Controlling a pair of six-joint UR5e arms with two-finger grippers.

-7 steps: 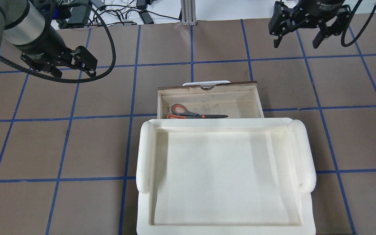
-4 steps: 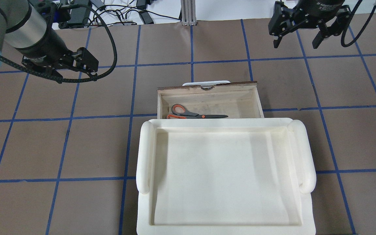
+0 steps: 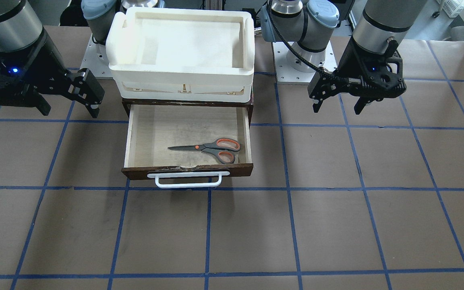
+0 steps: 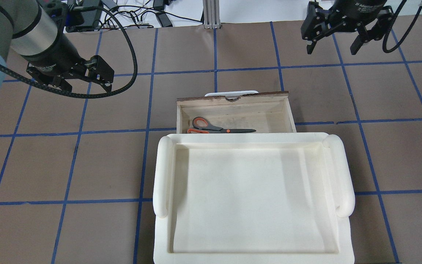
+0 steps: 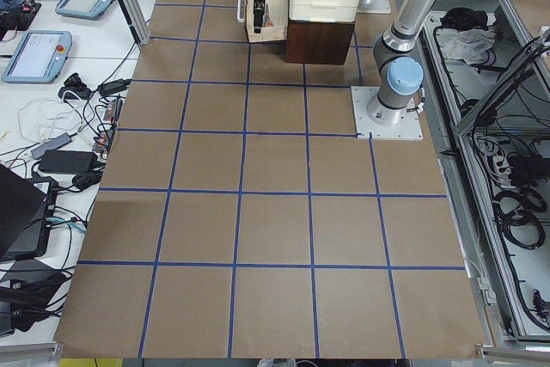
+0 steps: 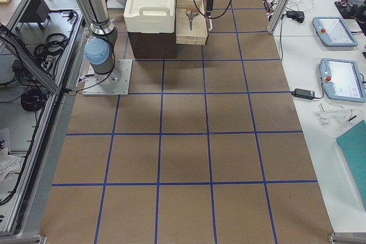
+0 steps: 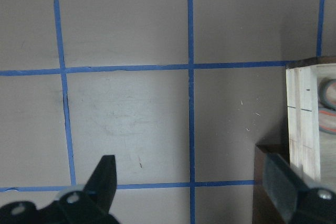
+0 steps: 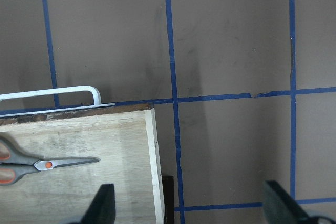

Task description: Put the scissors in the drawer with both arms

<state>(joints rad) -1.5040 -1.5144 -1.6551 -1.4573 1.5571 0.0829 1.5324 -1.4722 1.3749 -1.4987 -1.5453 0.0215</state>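
The scissors (image 3: 208, 148) lie flat inside the open drawer (image 3: 128, 137), handles toward my left side, blades toward my right. They also show in the overhead view (image 4: 218, 128) and the right wrist view (image 8: 37, 165). The drawer (image 4: 233, 98) is pulled out, its white bar handle (image 3: 187, 182) at the front. My left gripper (image 4: 88, 87) is open and empty, above the table to the left of the drawer; it also shows in the front view (image 3: 336, 109). My right gripper (image 4: 332, 50) is open and empty, high beyond the drawer's right corner (image 3: 71, 112).
A cream-white plastic tray (image 4: 163, 172) sits on the dark cabinet above the drawer and hides the drawer's rear part from overhead. The table is brown with blue tape grid lines. Cables and power bricks (image 4: 134, 14) lie past the far edge.
My left gripper has shifted a little to the right, toward the drawer. My right gripper has barely moved. The scissors and drawer have not moved.
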